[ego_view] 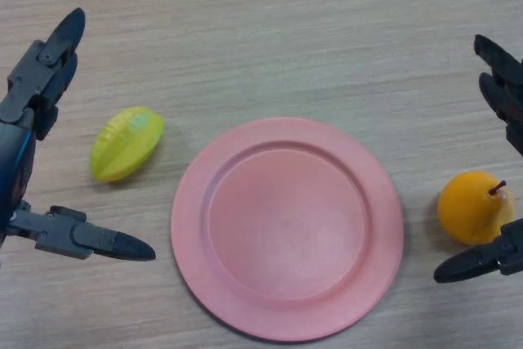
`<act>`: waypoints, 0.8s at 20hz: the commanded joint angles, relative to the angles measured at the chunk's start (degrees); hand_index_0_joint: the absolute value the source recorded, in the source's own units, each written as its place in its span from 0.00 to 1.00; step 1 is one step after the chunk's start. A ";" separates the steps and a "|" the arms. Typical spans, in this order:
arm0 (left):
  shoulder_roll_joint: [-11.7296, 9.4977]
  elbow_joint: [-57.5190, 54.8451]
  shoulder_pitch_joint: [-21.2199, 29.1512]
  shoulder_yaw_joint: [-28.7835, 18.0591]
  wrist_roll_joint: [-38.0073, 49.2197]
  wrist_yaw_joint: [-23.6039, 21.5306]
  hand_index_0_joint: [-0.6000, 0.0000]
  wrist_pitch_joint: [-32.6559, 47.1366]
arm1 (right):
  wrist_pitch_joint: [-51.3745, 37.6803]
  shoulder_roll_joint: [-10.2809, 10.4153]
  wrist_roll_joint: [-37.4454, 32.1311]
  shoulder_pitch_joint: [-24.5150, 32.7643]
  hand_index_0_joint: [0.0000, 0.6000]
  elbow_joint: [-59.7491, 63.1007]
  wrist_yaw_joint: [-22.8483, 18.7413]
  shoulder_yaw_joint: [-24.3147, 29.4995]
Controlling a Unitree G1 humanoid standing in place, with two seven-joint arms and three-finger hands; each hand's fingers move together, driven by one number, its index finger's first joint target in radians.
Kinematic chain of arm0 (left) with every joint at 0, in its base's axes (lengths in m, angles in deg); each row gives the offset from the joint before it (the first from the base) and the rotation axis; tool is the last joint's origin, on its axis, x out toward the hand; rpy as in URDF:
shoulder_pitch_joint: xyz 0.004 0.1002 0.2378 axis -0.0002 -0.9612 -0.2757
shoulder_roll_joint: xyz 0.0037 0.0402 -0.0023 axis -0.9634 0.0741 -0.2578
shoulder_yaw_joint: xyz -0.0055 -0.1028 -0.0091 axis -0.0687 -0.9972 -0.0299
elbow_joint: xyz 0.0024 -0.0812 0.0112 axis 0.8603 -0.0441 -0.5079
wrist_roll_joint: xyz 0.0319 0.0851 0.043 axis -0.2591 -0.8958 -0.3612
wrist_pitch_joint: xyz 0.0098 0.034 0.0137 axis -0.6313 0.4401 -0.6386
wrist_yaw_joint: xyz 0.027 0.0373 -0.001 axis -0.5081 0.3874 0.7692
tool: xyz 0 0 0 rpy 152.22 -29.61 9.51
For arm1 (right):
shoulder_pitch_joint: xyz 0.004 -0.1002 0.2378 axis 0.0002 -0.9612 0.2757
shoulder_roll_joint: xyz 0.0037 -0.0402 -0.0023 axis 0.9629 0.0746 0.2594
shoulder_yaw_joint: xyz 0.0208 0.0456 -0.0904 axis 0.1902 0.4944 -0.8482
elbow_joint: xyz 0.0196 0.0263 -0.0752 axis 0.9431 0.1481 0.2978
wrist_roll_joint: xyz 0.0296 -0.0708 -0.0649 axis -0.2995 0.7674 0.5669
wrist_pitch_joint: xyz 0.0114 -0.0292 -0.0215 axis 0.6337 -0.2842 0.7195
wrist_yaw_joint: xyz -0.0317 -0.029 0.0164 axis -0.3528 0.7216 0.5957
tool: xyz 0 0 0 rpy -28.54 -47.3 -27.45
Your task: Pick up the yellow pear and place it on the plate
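Observation:
The yellow-orange pear [475, 207] with a dark stem lies on the table at the right, just right of the pink plate [288, 226]. My right hand [500, 100] is open at the right edge, fingers above the pear and thumb below it, not touching it. My left hand [37, 79] is open at the left edge, fingers and thumb spread wide around a yellow-green starfruit [125, 143] without touching it. The plate holds nothing.
The wooden table [270, 30] stretches across the whole view. The starfruit lies left of the plate, a short gap between them.

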 commanded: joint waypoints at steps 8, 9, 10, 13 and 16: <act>-2.55 -0.73 3.16 -2.22 2.25 -3.79 1.00 9.73 | -9.03 -2.89 -3.54 2.16 0.00 0.80 -2.38 4.23; -2.48 -0.80 3.06 -1.98 2.08 -4.05 1.00 9.39 | -11.60 -3.09 -2.58 2.20 0.00 2.91 -2.63 4.30; -2.44 -1.03 2.97 -1.97 2.33 -3.92 1.00 9.02 | -12.53 -3.15 -2.90 2.13 0.00 4.12 -2.44 4.53; -2.54 -0.46 3.24 -2.90 3.85 -4.80 1.00 9.69 | -17.97 -3.74 -6.31 2.05 0.00 10.78 -1.75 6.27; -2.72 -0.87 2.99 -3.06 3.24 -5.03 1.00 9.16 | -23.12 -4.60 -7.75 2.76 0.00 17.35 -2.29 6.99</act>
